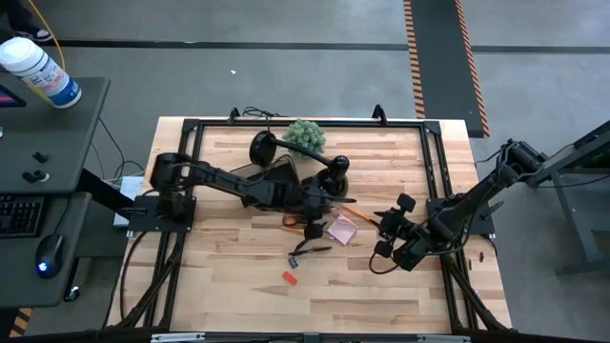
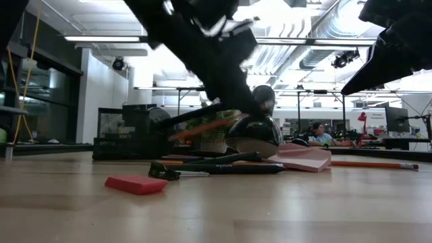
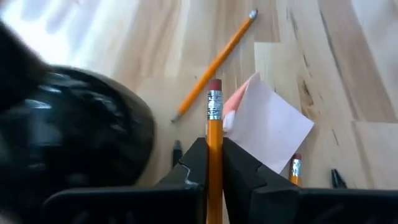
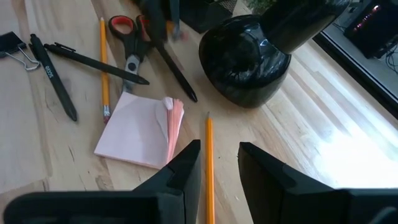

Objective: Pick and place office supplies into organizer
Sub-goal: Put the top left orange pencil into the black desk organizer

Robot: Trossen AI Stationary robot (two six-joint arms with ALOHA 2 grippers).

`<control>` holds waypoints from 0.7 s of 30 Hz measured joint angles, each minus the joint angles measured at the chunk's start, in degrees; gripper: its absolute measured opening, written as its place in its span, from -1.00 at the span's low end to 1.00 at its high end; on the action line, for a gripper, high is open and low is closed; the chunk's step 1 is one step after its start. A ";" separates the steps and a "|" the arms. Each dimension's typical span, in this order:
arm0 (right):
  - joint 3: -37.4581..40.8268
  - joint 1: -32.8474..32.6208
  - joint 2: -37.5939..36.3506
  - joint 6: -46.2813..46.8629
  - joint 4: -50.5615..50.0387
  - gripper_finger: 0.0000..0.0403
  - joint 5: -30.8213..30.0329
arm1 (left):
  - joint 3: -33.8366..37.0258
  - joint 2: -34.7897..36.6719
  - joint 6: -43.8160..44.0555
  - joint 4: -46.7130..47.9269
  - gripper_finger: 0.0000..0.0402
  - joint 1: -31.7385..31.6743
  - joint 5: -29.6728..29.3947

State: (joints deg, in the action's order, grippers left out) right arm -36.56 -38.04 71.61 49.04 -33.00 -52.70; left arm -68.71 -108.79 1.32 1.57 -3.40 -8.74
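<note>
Pencils are the story right now: the left gripper (image 3: 214, 165) has its fingers pinched on one pencil (image 3: 214, 124), eraser end sticking straight out ahead of the jaws, shaft running in line with the fingers. So that one's up off the table, over the clutter next to the lamp base (image 1: 334, 181). Seen from above, the organizer (image 1: 276, 176) sits under or just behind the left arm, beside the lamp base and behind the loose stuff, so I'd guess the carry heads back that way. The right gripper (image 4: 217, 168) hangs with its fingers spread, and a second pencil (image 4: 209, 162) lies on the wood right between them, long axis in line with the fingers. The pink sticky-note pad (image 4: 142, 134) is just beside it, with the scissors (image 4: 130, 37) and black pens (image 4: 93, 61) farther out. The red block (image 1: 290, 277) lies apart toward the front edge.
</note>
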 joint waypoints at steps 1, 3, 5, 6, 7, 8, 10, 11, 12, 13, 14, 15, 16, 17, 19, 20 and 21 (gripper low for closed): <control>0.00 0.00 0.00 0.01 0.12 -0.51 -0.39 | -0.02 1.08 -0.64 0.58 -0.97 0.04 -0.78; 0.00 0.01 0.00 0.01 0.20 -0.51 -1.16 | -0.04 3.65 -1.42 3.52 -0.98 0.05 -2.66; 0.00 0.00 0.00 -0.02 0.43 -0.51 -2.02 | -0.01 6.10 -2.55 5.42 -0.97 0.05 -4.92; 0.00 0.00 0.00 -0.06 0.44 -0.51 -2.46 | -0.02 7.57 -3.11 6.44 -0.97 0.05 -5.87; 0.00 0.02 0.00 -0.31 0.56 -0.51 -2.77 | -0.02 8.98 -3.71 8.31 -0.97 0.05 -6.95; -0.02 0.04 0.00 -0.46 0.83 -0.51 -3.22 | -0.02 10.09 -4.38 9.35 -0.97 0.05 -8.39; -0.02 0.04 0.00 -0.61 0.96 -0.51 -4.08 | -0.07 12.19 -4.94 12.43 -0.98 0.05 -11.09; -0.02 0.05 -0.01 -0.66 1.17 -0.51 -4.46 | 0.01 13.19 -4.96 14.53 -0.98 0.05 -12.57; -0.02 0.06 -0.02 -0.68 1.45 -0.51 -4.75 | 0.00 13.94 -4.86 15.39 -0.98 0.05 -14.34; -0.02 0.06 -0.02 -0.76 1.55 -0.51 -4.95 | -0.07 14.72 -4.42 16.68 -0.98 0.05 -16.07; -0.02 0.06 0.00 -1.14 1.71 -0.51 -5.22 | -0.01 15.77 -3.82 19.23 -0.98 0.05 -17.58; -0.02 0.06 0.07 -1.49 2.30 -0.51 -5.62 | 0.02 16.53 -3.29 21.05 -0.98 0.05 -19.49; -0.02 0.06 0.15 -1.66 2.88 -0.51 -6.06 | 0.02 17.05 -2.48 21.59 -0.98 0.12 -21.16; -0.02 0.06 0.27 -2.19 3.08 -0.51 -6.51 | 0.36 17.74 -1.92 21.94 -0.98 0.31 -22.92; -0.02 0.06 0.77 -3.22 4.05 -0.51 -7.15 | 2.28 19.64 -1.34 22.26 -0.99 0.54 -26.35; -0.02 0.06 0.84 -3.75 4.24 -0.51 -7.25 | 3.36 20.68 -0.94 20.96 -0.99 0.55 -27.33; -0.02 0.07 0.96 -4.07 4.25 -0.51 -7.25 | 4.72 21.89 -0.47 19.80 -0.99 0.55 -28.10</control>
State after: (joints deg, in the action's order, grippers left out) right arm -36.58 -37.97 72.57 44.97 -28.76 -59.95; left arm -63.98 -86.90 0.85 21.38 -2.85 -36.84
